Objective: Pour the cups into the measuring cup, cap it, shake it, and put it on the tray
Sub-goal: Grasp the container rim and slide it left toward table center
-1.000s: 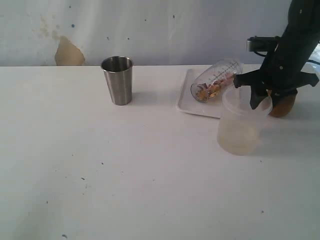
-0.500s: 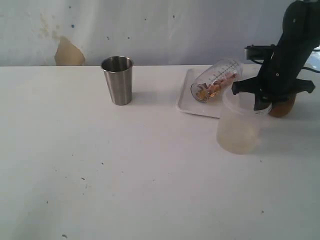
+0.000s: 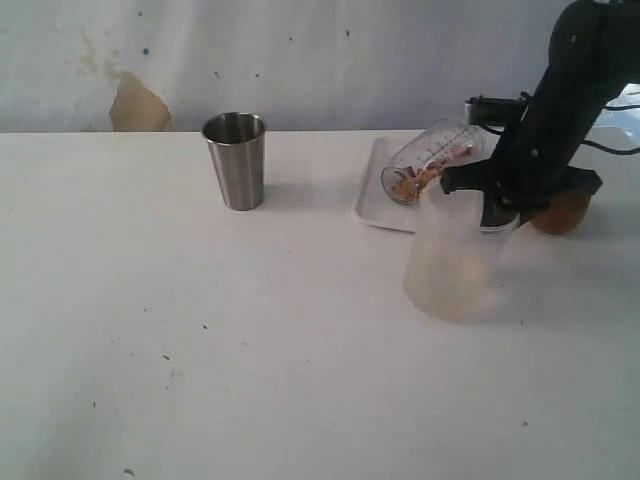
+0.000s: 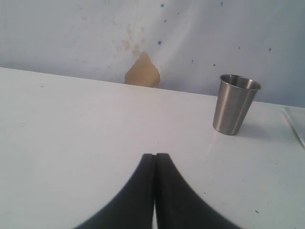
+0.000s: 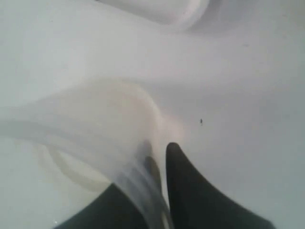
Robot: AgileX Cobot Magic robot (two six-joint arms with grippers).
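- The frosted plastic container (image 3: 450, 265), beside the shallow white tray (image 3: 372, 205), is clamped by the right gripper (image 3: 497, 210); clearing is judged underway.
- The left gripper (image 4: 155, 157) is closed, empty.
- The clear graduated measuring cup (image 3: 430, 160) lies sideways on the tray; no righting is needed.

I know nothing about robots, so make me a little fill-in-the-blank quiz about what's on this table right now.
1. The measuring cup lies on its ____ on the tray.
2. The steel tumbler stands ____ on the table.
3. The right gripper holds the frosted container by its ____.
4. The left gripper is shut and holds ____.
Missing words: side; upright; rim; nothing.
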